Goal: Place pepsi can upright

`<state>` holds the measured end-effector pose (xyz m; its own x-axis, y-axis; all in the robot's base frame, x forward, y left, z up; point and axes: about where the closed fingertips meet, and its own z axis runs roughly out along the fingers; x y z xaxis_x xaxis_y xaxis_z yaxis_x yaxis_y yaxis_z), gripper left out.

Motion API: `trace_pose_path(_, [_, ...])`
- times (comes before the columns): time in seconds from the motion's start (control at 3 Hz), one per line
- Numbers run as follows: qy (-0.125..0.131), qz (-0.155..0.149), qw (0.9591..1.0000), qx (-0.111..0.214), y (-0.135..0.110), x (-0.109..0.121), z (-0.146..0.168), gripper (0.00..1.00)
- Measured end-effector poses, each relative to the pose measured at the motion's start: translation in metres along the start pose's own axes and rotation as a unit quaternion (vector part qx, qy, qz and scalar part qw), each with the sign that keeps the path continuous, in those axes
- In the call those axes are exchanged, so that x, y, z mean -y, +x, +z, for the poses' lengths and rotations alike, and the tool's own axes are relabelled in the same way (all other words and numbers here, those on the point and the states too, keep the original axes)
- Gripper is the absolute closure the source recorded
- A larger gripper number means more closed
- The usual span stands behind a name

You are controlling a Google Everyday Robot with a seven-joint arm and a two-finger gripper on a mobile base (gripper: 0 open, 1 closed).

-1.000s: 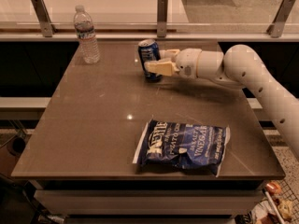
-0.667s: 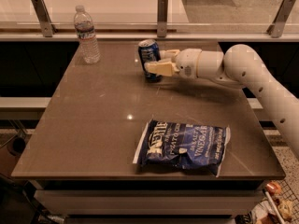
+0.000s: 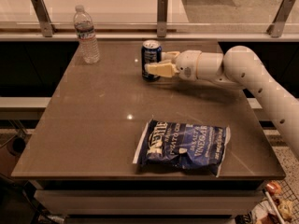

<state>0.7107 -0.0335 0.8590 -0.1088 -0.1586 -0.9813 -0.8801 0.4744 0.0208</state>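
The pepsi can [image 3: 150, 55], blue with white markings and a silver top, stands upright on the brown table [image 3: 93, 125] at the back middle. My gripper [image 3: 156, 62] reaches in from the right on the white arm [image 3: 243, 71]. Its two cream fingers [image 3: 161, 69] sit on either side of the can's lower half, shut on it. The can's base rests on or just above the table top.
A clear plastic water bottle [image 3: 86, 34] stands at the table's back left. A dark blue chip bag [image 3: 184, 146] lies flat near the front edge, right of centre. A glass rail with metal posts [image 3: 162, 10] runs behind the table.
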Motion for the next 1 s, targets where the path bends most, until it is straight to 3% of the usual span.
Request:
trace_pose_path(0.33, [0.0, 0.0, 1.0, 0.0, -0.0005, -0.0001, 0.0, 0.84])
trace_pose_path(1.0, [-0.005, 0.0, 1.0, 0.0, -0.0008, -0.0035, 0.005, 0.38])
